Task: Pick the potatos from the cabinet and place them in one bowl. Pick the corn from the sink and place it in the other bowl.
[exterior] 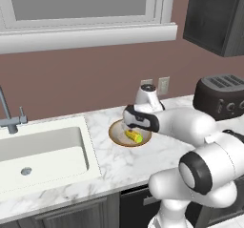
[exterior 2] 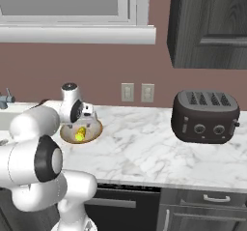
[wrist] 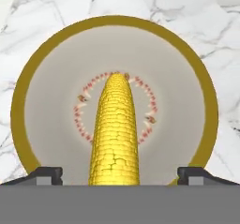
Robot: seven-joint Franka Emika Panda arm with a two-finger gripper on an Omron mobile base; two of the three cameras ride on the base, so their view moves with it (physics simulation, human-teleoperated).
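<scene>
My gripper (wrist: 120,174) hangs straight above the other bowl (exterior: 116,137), its two dark fingertips (wrist: 46,174) spread wide to either side and touching nothing, so it is released. The corn (wrist: 115,133) lies inside that bowl, between my fingertips but clear of both. In the hand view its long axis runs from the bottom edge up to the bowl's middle, the tapered tip resting on the ring of small red and white marks painted there. From the left base view the cob lies slanted across the bowl's floor, with a green end toward the front edge of the counter (exterior: 143,165). I count one cob, one bowl with a tan rim and a pale grey-brown inside, one sink (exterior: 43,153) and one dark toaster (exterior 2: 205,116). The bowl sits on the white marble counter, between the sink's right edge and the toaster, nearer the sink. The sink is a white recessed basin with a round drain and a grey faucet (exterior: 9,119) at its back left. Behind the counter is a brown wall with two outlets (exterior 2: 137,92) and a white-framed window (exterior: 86,12). A dark cabinet (exterior 2: 210,24) hangs above the toaster, doors shut.
</scene>
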